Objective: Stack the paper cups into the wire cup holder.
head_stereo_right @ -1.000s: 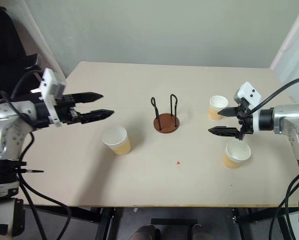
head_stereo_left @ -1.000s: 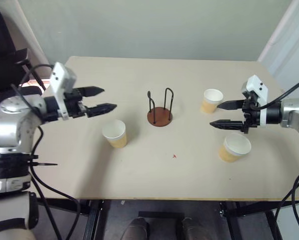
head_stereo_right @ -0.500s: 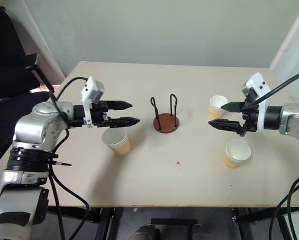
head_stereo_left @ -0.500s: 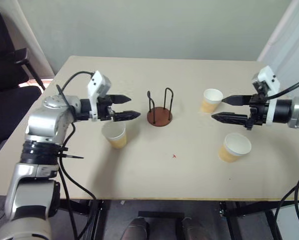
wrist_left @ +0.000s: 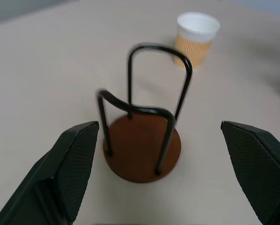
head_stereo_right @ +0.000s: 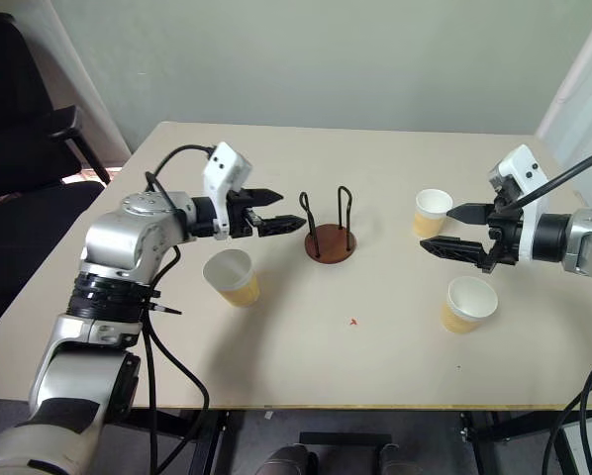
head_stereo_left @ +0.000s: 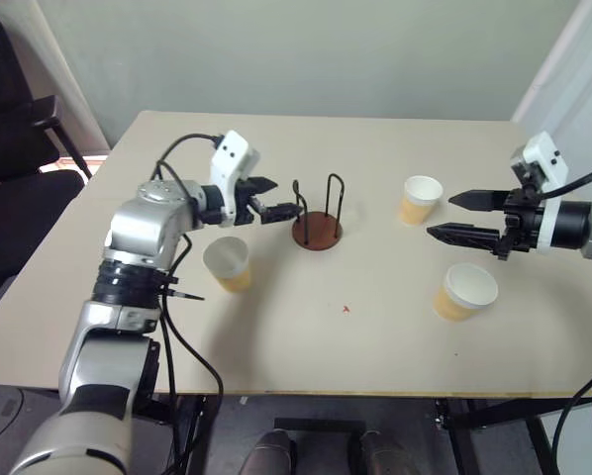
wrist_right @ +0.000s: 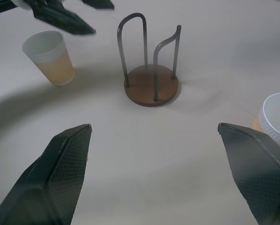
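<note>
Reaching across the bench, the left gripper [head_stereo_left: 279, 202] has its two black fingers spread wide with nothing between them, the tips just beside the small wire cup holder with its round reddish-brown base and upright black loops [head_stereo_left: 317, 220], which stands empty near the middle of the pale bench [head_stereo_left: 306, 336]. In the left wrist view the holder sits squarely between those fingers, straight ahead. Nearer the front edge, below that arm, stands one tan-orange paper cup with a white rim [head_stereo_left: 227, 264], upright, mouth up, apart from the fingers.

Over on the other side, the right gripper [head_stereo_left: 464, 217] hovers with its fingers equally wide and empty, pointing inward toward the holder. A second tan cup [head_stereo_left: 419, 200] stands just beyond its tips on the far side, and a third [head_stereo_left: 463, 291] stands on the near side, both upright and untouched.

To my eye the right gripper is closest to a cup; the left would have to drop back and down for its own.
</note>
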Motion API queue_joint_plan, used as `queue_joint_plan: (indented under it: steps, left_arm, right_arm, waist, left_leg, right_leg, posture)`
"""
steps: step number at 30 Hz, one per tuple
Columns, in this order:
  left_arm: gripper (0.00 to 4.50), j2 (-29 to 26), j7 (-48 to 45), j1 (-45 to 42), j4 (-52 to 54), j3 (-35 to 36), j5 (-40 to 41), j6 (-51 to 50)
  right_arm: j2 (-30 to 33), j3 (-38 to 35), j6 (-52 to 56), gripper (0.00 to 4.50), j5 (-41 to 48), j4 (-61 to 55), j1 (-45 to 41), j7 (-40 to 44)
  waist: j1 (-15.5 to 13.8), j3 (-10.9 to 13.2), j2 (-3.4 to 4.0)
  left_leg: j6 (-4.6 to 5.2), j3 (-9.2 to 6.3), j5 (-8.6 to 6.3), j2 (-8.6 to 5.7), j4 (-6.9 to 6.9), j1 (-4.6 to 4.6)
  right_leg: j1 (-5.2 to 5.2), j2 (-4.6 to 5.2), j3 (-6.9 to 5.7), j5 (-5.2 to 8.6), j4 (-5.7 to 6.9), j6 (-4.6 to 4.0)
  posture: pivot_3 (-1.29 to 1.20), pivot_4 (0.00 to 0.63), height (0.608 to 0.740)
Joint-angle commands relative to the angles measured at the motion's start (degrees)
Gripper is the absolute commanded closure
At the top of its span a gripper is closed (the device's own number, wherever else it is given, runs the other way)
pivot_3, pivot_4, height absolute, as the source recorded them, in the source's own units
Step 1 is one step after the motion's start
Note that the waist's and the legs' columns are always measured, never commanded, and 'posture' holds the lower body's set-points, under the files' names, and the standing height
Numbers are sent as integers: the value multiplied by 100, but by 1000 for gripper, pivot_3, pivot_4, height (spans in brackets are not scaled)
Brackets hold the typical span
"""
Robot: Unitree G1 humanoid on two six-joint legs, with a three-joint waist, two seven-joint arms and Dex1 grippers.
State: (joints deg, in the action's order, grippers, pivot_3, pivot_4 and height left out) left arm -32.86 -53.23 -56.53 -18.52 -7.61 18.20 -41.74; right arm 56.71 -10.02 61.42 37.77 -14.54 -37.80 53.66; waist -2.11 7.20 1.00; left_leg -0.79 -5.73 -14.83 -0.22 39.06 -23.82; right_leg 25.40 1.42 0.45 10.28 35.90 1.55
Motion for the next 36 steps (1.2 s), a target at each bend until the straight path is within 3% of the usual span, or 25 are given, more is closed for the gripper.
queue_joint_plan:
  steps: [1, 10, 18, 23, 31, 36]
  left_arm:
    - [0, -82, -264, -269, -15, -128, -113, -102]
    - [0, 441, 48, -415, -694, -309, -594, 180]
    - [0, 1070, 280, -731, -1482, -149, -799, 1023]
    - [1668, 1149, 155, -734, -1345, -53, -729, 1218]
    - [4470, 764, -309, -521, -302, 103, -393, 709]
    - [4470, 464, -817, -158, 237, -3, -228, 545]
  right_arm:
    - [144, -267, -42, 9, 96, -179, 2, -70]
    - [165, -371, -32, 9, 205, -240, 128, -191]
    - [203, -395, -57, 9, 264, -325, 245, -201]
    - [330, -451, -43, 0, 360, -475, 447, -127]
    - [432, -553, -70, 0, 455, -516, 625, -165]
    - [464, -557, -101, 0, 464, -515, 674, -151]
  waist:
    - [-6, 0, 0]
    - [-33, 0, 0]
    - [-57, 0, -1]
    - [-65, 1, -1]
    - [-65, 1, -1]
    - [-55, 1, -1]
  left_leg:
    - [0, 1, 0, 0, 0, 0]
    - [2, 1, 1, -1, 4, -1]
    - [5, 5, 3, -3, 6, -2]
    - [5, 14, 2, -3, 4, -2]
    - [8, 25, 3, -4, 8, -1]
    - [15, 42, 7, -4, 7, 11]
  right_leg:
    - [0, 0, 2, 0, -1, 0]
    - [-1, -2, 7, -4, -1, 7]
    - [-2, -3, 14, -7, -4, 13]
    - [-1, -7, 21, -7, -7, 17]
    - [-1, -14, 39, -12, -7, 27]
    - [-1, -15, 64, -16, -2, 33]
  posture:
    - [0, 150, 740]
    - [0, 150, 740]
    - [0, 150, 740]
    - [0, 150, 740]
    - [0, 150, 740]
    - [0, 150, 740]
